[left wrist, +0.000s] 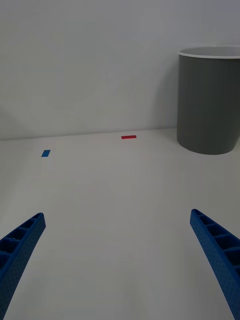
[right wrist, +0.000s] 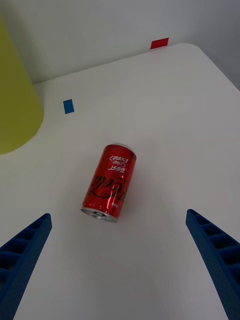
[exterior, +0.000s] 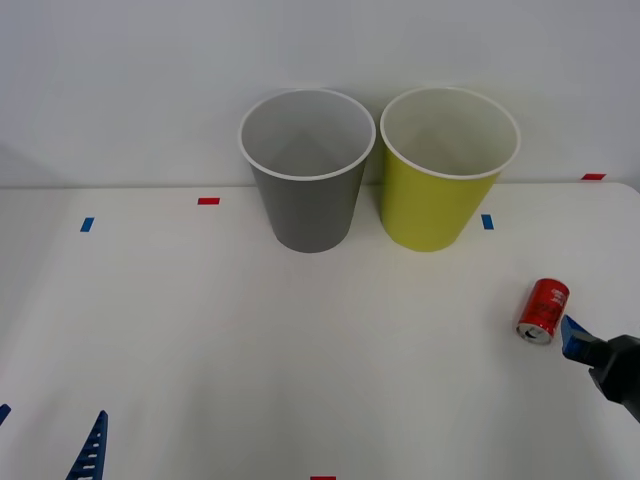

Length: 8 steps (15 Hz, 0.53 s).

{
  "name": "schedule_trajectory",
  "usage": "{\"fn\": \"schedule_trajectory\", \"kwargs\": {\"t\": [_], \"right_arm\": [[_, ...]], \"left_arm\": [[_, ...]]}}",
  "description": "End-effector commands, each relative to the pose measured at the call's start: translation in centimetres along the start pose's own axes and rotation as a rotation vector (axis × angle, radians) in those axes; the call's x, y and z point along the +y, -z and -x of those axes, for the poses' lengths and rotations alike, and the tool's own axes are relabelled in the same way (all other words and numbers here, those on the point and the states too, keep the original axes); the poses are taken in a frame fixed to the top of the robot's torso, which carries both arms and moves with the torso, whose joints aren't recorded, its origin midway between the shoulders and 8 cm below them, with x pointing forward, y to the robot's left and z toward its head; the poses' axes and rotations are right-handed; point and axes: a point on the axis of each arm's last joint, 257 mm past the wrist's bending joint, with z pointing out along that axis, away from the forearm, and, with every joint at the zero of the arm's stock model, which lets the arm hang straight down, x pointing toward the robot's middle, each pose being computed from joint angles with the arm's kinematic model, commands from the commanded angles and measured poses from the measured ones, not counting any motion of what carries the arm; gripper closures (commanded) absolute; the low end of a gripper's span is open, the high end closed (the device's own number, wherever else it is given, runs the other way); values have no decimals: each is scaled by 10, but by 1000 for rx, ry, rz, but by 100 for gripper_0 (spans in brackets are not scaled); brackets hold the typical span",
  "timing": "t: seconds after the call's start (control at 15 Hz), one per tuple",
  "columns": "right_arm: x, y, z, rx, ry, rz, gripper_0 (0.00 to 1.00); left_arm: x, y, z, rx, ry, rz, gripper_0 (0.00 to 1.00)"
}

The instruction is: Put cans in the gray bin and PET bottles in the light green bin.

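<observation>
Can (exterior: pixel 543 310): I see a red cylinder with silver ends, lying on its side at 4 o'clock.
Right gripper (right wrist: pixel 120 260): ribbed blue fingers spread wide, empty, short of the can.
Left gripper (left wrist: pixel 117 255): wide open, empty, at 7 o'clock.
Gray bin (exterior: pixel 307 168), light green bin (exterior: pixel 447 167): smooth tapered, upright at 12 o'clock.

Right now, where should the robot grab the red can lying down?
Probably around the middle of the red can, one finger on each curved side. It lies on its side, its silver end toward the open right gripper, so come straight from there, over that end.

Red can (right wrist: pixel 110 181) lies on its side on the table (right wrist: pixel 170 110); right gripper (right wrist: pixel 120 260) spread wide.
</observation>
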Motion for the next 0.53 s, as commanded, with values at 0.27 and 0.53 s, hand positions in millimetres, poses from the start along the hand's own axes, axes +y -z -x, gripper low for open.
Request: {"fn": "schedule_trajectory", "kwargs": {"t": [0.27, 0.53], "right_arm": [[12, -11, 3, 163, -71, -16, 8], [8, -33, 7, 305, -122, -20, 8]], "left_arm": [[0, 0, 0, 0, 0, 0, 0], [0, 0, 0, 0, 0, 0, 0]]}}
